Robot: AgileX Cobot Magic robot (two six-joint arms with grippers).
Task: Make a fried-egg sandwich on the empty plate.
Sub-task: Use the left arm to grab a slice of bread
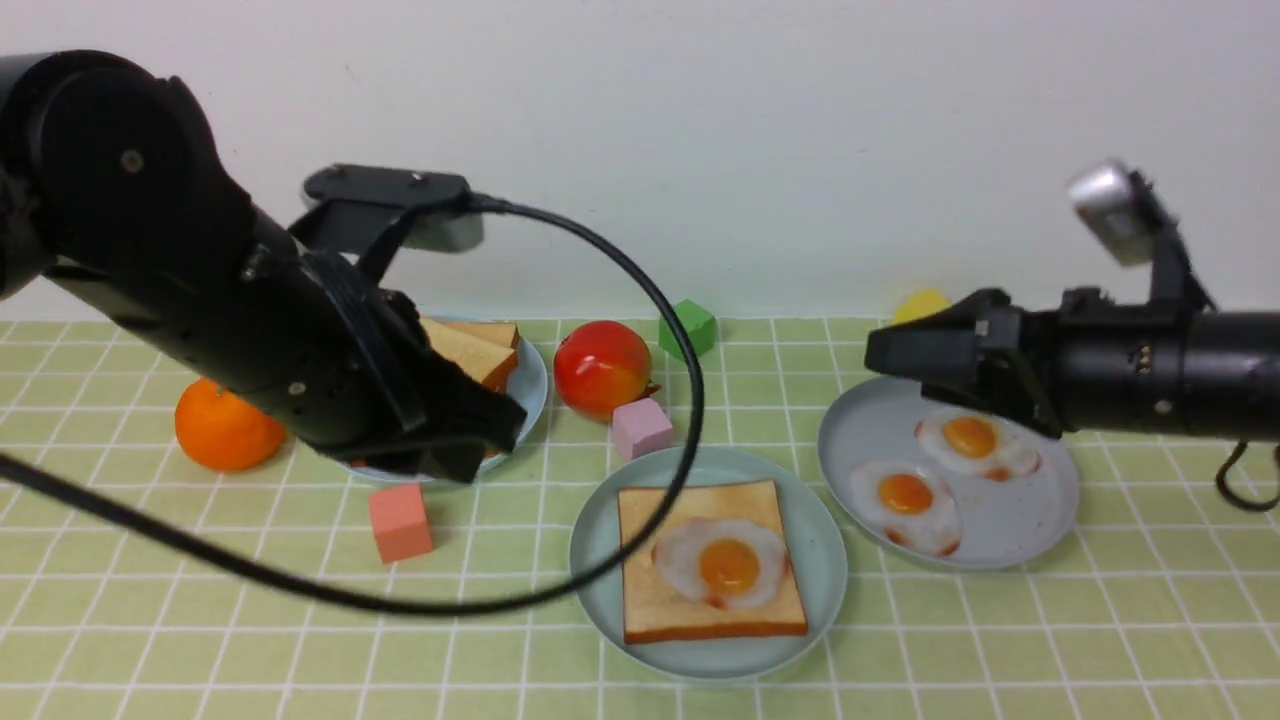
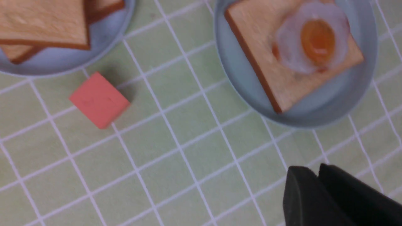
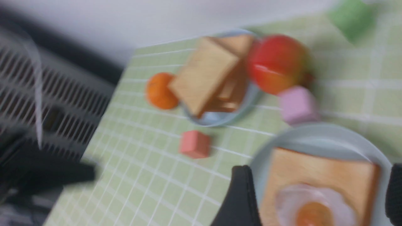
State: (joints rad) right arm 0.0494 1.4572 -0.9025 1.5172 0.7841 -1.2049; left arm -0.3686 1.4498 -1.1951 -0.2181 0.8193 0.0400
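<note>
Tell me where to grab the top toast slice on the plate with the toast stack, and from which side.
Pinch the top toast slice by its crust edge facing the salmon cube, one finger above and one below. It lies tilted on the stack, and that edge seems to overhang bare plate, leaving room underneath. Come in from the robot's side with the left gripper, opened first.

Left arm big in view, angled down and forward, left gripper at its low end. Its fingers sit pressed side by side with just a thin seam between, nothing pinched. Right arm stretched out near level, pointing across toward other arm's side. Right gripper spread wide, fingertips well apart, nothing held between. That wrist view is kinda blurry tho.
</note>
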